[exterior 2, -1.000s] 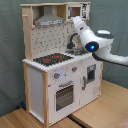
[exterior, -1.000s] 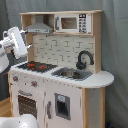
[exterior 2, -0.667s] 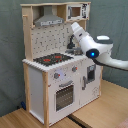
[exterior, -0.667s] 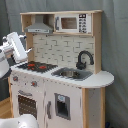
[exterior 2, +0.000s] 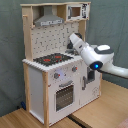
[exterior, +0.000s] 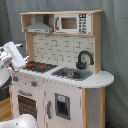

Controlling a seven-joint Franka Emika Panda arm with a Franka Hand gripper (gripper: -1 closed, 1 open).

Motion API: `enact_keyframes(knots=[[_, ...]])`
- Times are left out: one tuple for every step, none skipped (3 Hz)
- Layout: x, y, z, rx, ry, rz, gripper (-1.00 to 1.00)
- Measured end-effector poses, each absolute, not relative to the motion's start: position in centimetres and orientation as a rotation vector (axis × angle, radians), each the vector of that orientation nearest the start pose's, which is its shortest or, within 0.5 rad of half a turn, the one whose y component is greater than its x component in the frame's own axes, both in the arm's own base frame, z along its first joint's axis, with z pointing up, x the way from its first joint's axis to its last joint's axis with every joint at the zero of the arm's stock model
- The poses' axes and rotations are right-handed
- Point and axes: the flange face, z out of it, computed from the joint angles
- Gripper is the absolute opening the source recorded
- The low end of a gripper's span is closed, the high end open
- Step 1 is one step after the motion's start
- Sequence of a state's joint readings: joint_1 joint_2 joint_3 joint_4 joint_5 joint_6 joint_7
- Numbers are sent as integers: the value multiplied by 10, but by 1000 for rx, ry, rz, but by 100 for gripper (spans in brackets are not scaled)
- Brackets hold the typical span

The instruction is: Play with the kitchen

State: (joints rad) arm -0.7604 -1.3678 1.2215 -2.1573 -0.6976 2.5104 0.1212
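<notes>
Since the earlier frame, the arm has moved lower. Whether its hand is clenched, I cannot tell. Kitchen fills the centre, apparently untouched; play seems barely begun.

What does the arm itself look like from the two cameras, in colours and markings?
The arm is glossy white with rounded, bulbous joint housings and dark seams between segments. In the second exterior view a small blue light glows on one joint. In the first exterior view its end shows as a white block with grey parts.
</notes>
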Motion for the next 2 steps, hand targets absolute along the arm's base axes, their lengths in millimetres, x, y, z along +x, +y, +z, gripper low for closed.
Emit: enact_keyframes(knots=[[316,434,506,1026,780,907,100],[308,436,475,978,856,910,100]])
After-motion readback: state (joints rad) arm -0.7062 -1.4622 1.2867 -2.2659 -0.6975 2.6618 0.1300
